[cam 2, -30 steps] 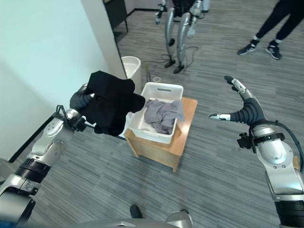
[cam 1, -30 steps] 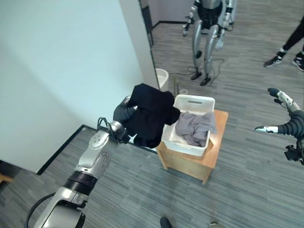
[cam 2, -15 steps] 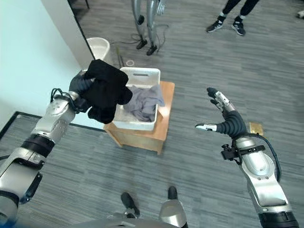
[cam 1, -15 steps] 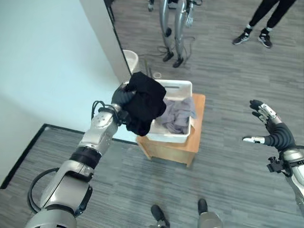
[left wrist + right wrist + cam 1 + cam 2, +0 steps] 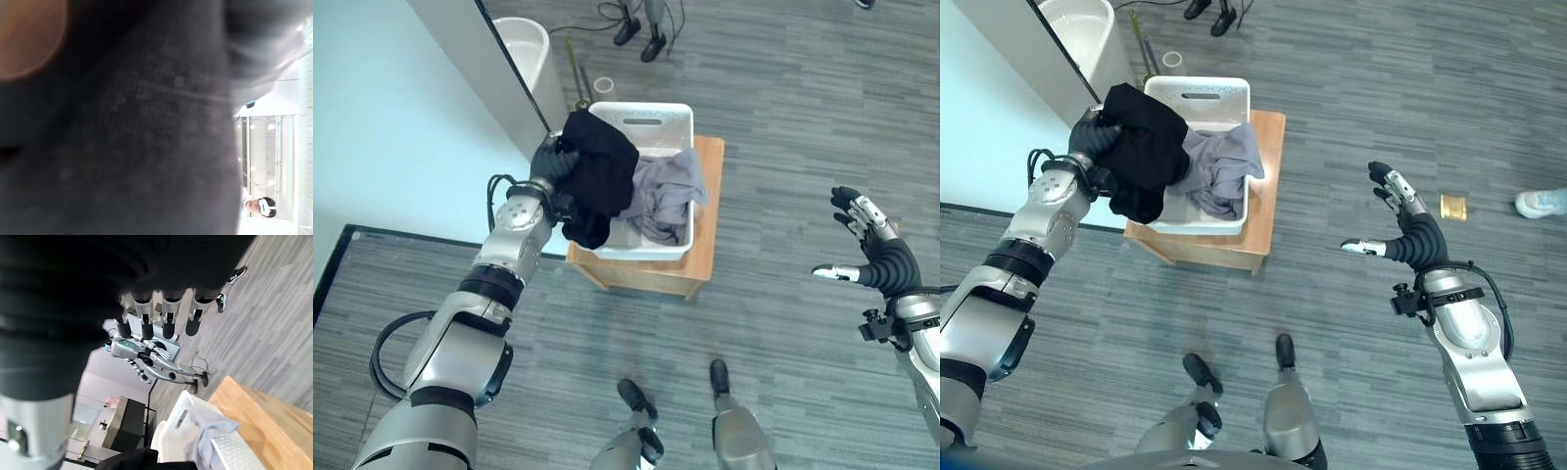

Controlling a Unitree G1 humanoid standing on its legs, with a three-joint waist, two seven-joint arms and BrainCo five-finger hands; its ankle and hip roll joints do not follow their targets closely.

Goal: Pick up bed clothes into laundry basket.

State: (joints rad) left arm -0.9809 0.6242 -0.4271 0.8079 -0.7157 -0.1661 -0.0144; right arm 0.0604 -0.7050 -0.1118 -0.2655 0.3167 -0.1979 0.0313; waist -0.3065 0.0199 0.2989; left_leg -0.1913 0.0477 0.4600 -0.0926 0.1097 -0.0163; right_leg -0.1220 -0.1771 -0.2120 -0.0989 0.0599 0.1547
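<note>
A black garment hangs bunched over the left rim of the white laundry basket, with my left hand shut on its upper left part. The same dark cloth covers the left wrist view. Grey clothes lie inside the basket, spilling over its right rim. The basket stands on a small wooden table. My right hand hovers open over the floor, far to the right of the table, holding nothing; its straight fingers show in the right wrist view.
A pale wall runs along the left, with a white bin beside its corner. Grey plank floor surrounds the table. A person's shoe shows at the far right, and a small tan object lies on the floor.
The camera has tilted further down and the whole scene has shifted. My left hand has brought the black garment closer over the basket's left rim. The right hand stays open.
</note>
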